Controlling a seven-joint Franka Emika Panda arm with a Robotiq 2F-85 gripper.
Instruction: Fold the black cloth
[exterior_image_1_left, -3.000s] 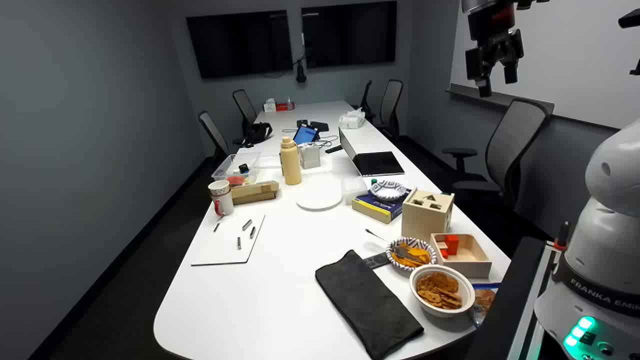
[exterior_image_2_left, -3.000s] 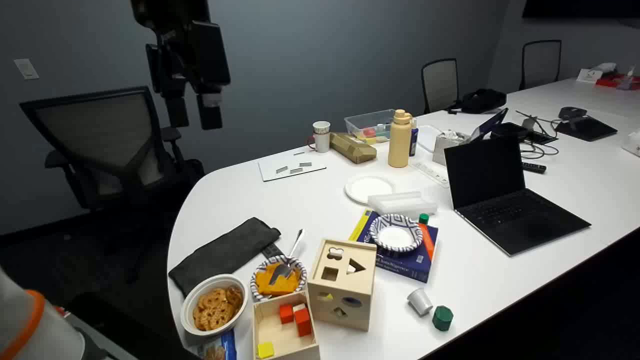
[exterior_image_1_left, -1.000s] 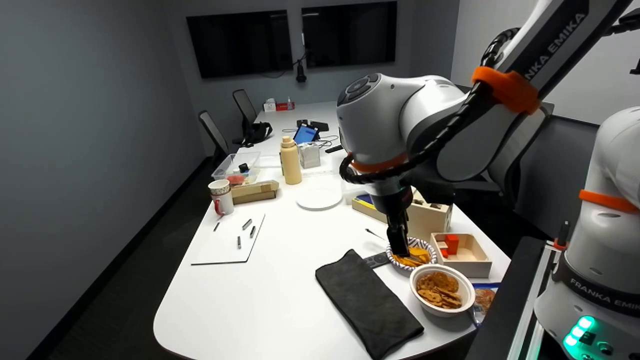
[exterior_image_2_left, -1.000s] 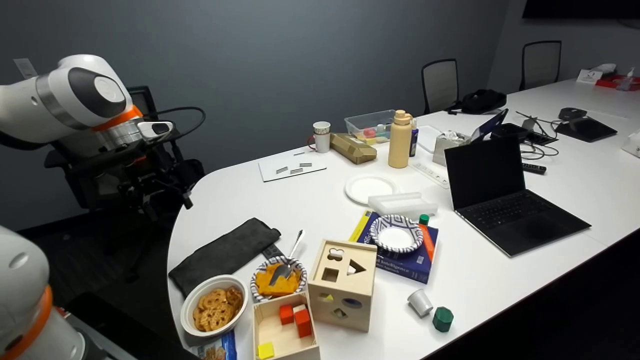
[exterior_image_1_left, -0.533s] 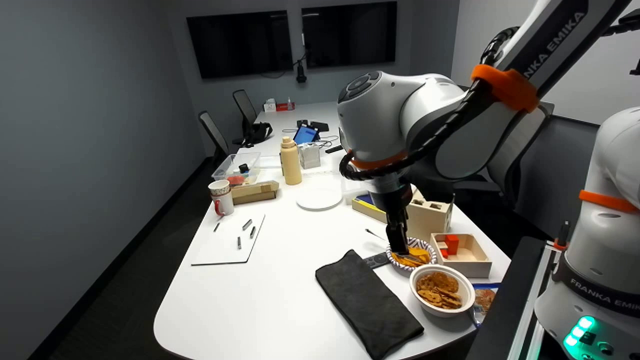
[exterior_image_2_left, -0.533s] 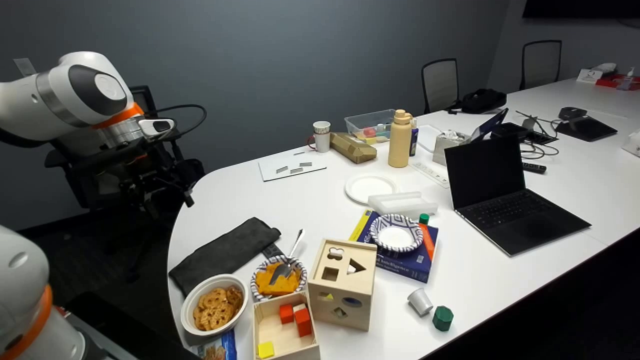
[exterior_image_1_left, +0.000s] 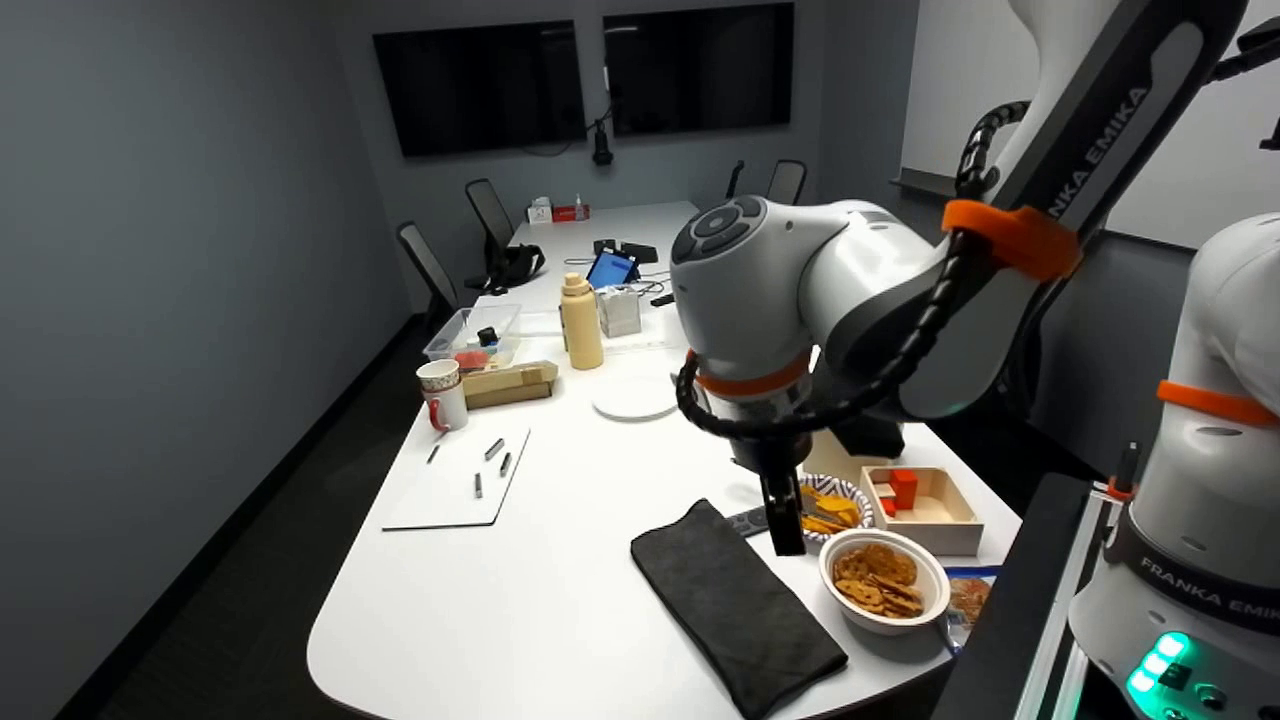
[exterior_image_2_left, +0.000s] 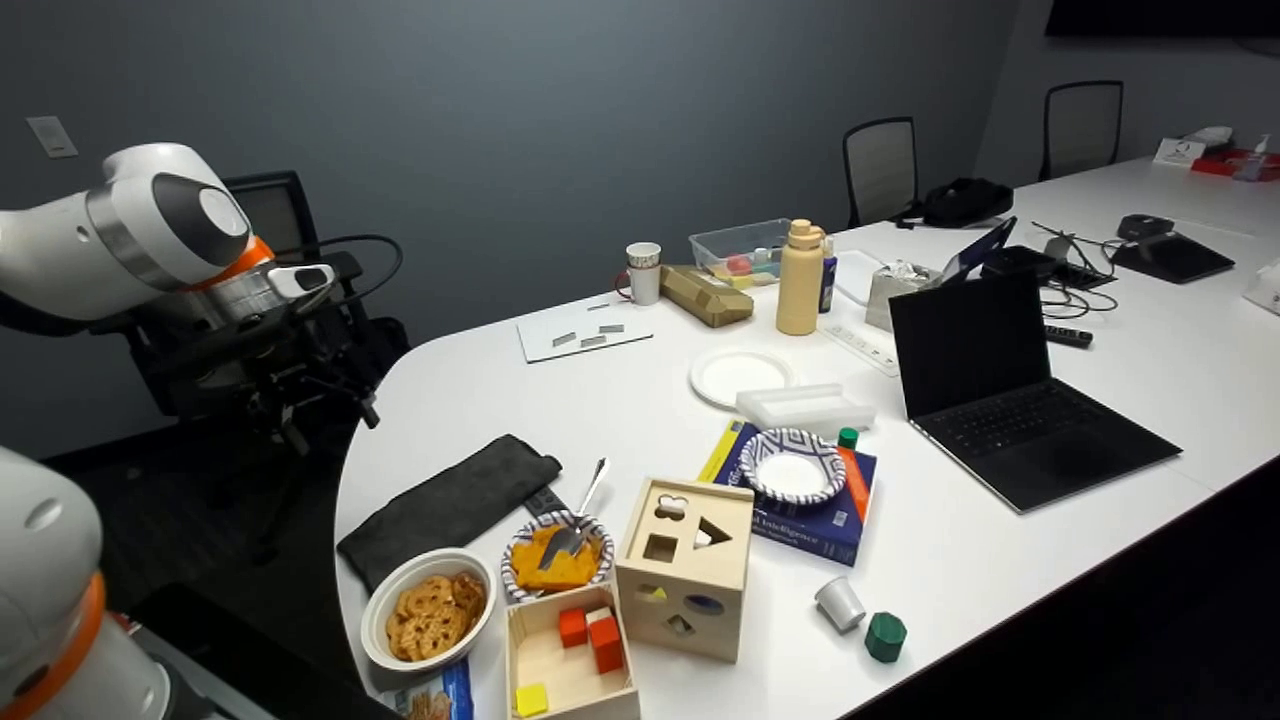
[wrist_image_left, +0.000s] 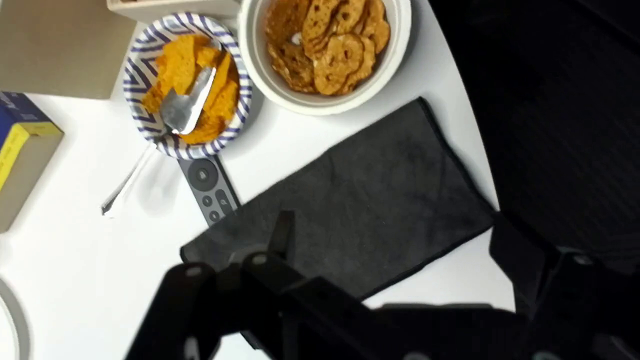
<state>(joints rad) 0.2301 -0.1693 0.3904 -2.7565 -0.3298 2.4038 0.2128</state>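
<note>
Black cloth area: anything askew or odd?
Yes, the remote: one end runs under the black cloth, the other is hidden by the patterned snack bowl, so it may shift when you fold. Farther off, a small gray cup lies on its side, as if knocked over.

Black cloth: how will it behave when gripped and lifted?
The cloth is likely floppy: soft-looking, faintly creased fabric. Probably light, since it looks thin. Might nudge the remote, whose end it seems to cover.

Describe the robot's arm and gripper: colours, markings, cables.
The arm is white and rounded, with dark panels, orange bands, a black braided cable and pale lettering that includes "EMIKA". Green lights glow on its base. The gripper is black, with two blocky fingers.
</note>
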